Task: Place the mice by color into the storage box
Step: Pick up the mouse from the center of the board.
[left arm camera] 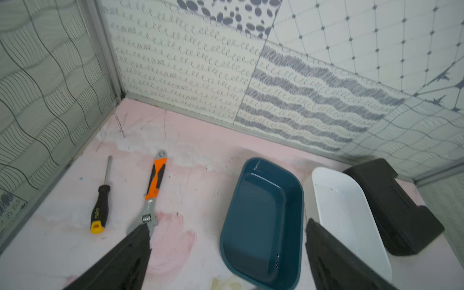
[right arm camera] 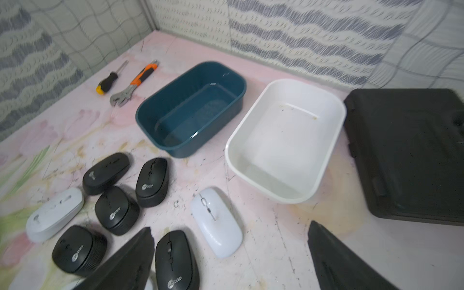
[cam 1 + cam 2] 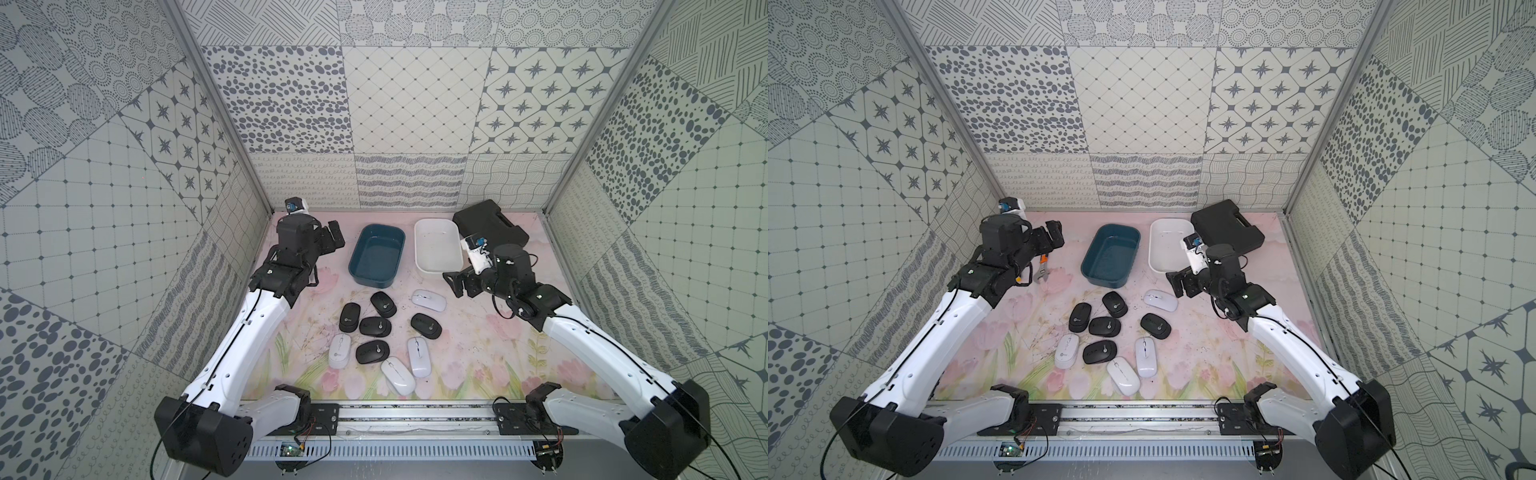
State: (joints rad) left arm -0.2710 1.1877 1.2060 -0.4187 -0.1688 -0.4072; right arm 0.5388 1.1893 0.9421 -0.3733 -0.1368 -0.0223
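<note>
Several black mice (image 3: 375, 326) and several white mice (image 3: 398, 375) lie loose on the flowered mat in both top views. Behind them stand a dark blue storage box (image 3: 376, 257) and a white one (image 3: 438, 245), both empty. My left gripper (image 3: 337, 236) hovers open to the left of the blue box (image 1: 261, 221), holding nothing. My right gripper (image 3: 451, 284) is open at the near right corner of the white box. In the right wrist view a white mouse (image 2: 217, 221) and a black mouse (image 2: 175, 261) lie under its spread jaws (image 2: 230, 226).
A closed black tool case (image 3: 490, 226) lies at the back right, touching the white box (image 2: 286, 140). An orange-handled wrench (image 1: 155, 185) and a screwdriver (image 1: 100, 206) lie at the back left. Patterned walls enclose three sides.
</note>
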